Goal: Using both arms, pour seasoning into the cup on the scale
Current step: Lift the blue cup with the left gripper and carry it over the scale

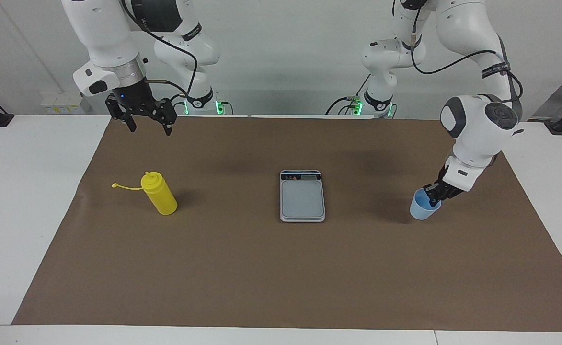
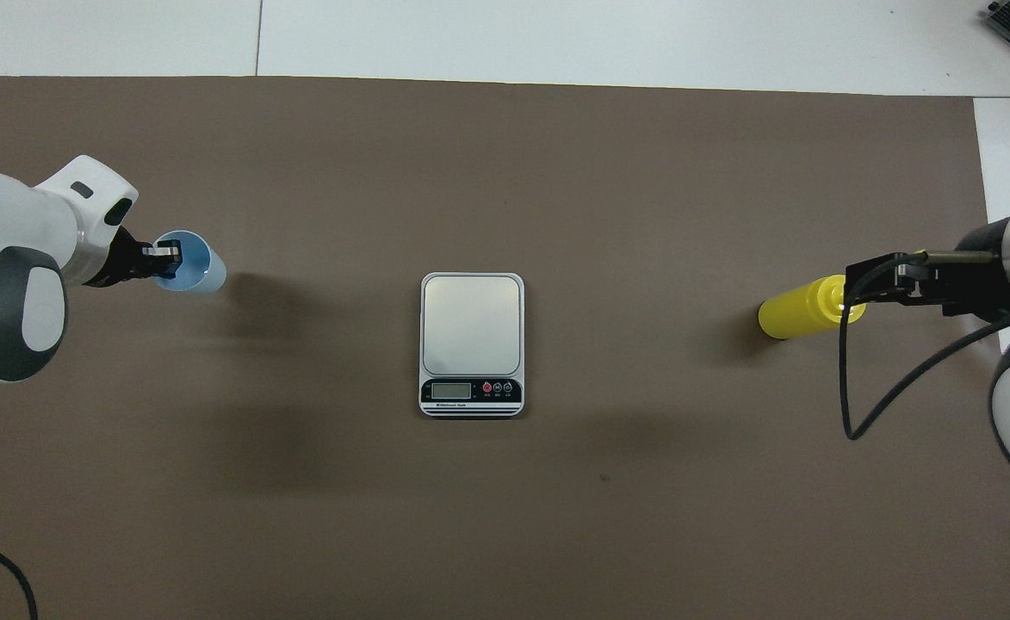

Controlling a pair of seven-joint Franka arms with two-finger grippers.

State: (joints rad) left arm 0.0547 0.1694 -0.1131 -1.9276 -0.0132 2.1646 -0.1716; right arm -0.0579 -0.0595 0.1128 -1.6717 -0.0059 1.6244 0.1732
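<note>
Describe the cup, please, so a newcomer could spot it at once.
On the brown mat, look from the central scale toward the left arm's end. The cup is held in the air there by the left gripper at its rim: small, light blue, translucent, tapered.

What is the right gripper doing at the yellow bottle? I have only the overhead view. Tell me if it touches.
Observer: No touch. The right gripper hangs high in the air, open, apart from the seasoning.
Operator: Report the cap.
Observer: The cap is off the nozzle, out on its tether toward the right arm's end of the table.
Operator: Check the left arm.
Observer: The left gripper is holding the cup in the air by its rim.
</note>
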